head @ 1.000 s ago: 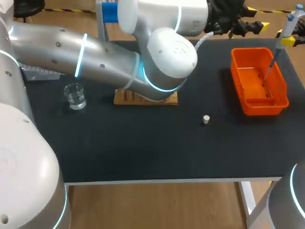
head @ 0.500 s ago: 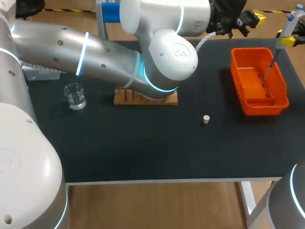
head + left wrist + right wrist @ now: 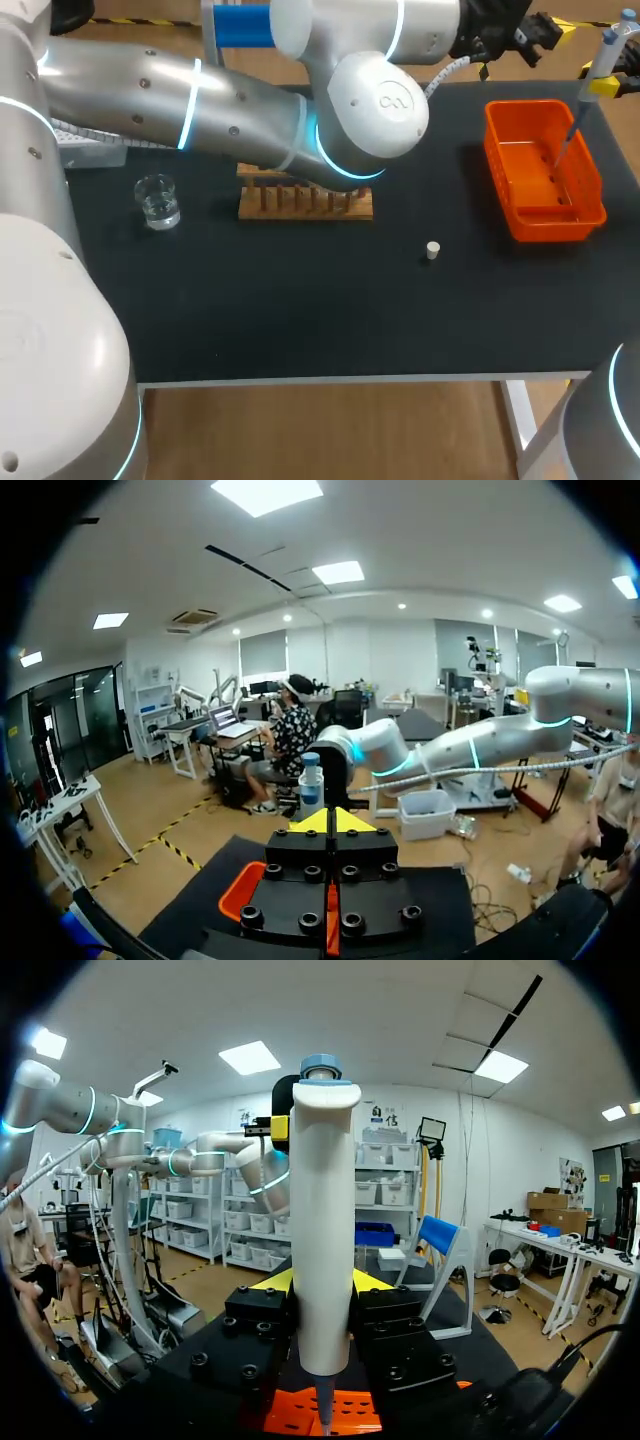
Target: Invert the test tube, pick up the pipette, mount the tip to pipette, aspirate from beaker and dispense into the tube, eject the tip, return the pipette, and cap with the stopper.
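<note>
Left arm [image 3: 200, 95] is reaching in from the left, across the far side of the black table [image 3: 300, 310]. Left gripper [image 3: 543, 27] is hanging at the far edge, near the far end of the orange bin [image 3: 590, 195]. In its wrist view the left gripper [image 3: 330, 820] is showing its yellow tips pressed together, with nothing visible between them.

Right gripper [image 3: 607, 88] is sitting at the far right corner and clamping the pipette [image 3: 603, 55] upright. In the right wrist view, both fingers of the right gripper [image 3: 322, 1285] are pressing the pipette's [image 3: 322, 1240] white body from two sides, blue cap on top. Its thin lower end is pointing down over the orange bin [image 3: 360, 1415]. Cannot tell whether a tip is mounted.

Clear glass beaker [image 3: 157, 200] is standing at the left side of the table. Wooden rack [image 3: 305, 203] is lying just beside and partly under the left arm's elbow. No test tube can be made out there. Small pale stopper [image 3: 432, 250] is sitting alone on the table, between rack and bin, nearer the front.
</note>
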